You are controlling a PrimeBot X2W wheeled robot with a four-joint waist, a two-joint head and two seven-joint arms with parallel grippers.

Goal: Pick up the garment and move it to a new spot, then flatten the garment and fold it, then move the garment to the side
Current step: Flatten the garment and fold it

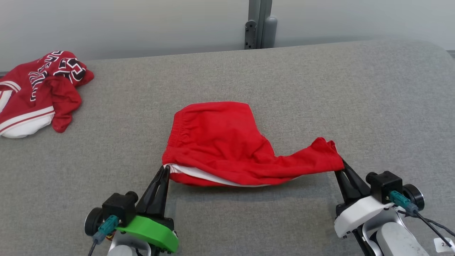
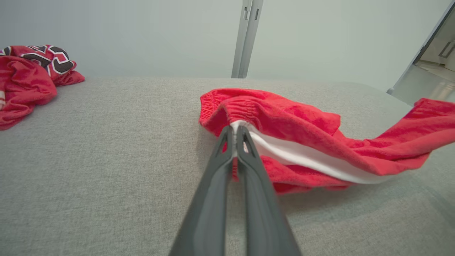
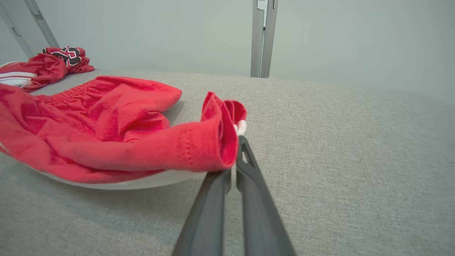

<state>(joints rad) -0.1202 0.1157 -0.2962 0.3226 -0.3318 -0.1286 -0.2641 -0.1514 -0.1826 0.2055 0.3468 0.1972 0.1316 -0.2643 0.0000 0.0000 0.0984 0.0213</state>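
Close to me, the left gripper [image 1: 164, 169] is squeezed tight on a corner of the red shorts [image 1: 220, 142], by the stretchy band. The right gripper [image 1: 341, 166] is squeezed tight on the leg end. The shorts sag between them in the middle of the grey cushion [image 1: 320, 89], near edge lifted. I think this is the flattening step. Next, both should pull apart gently and lay the cloth smooth. Far back on the left lies a red jersey [image 1: 39, 92] in a heap.
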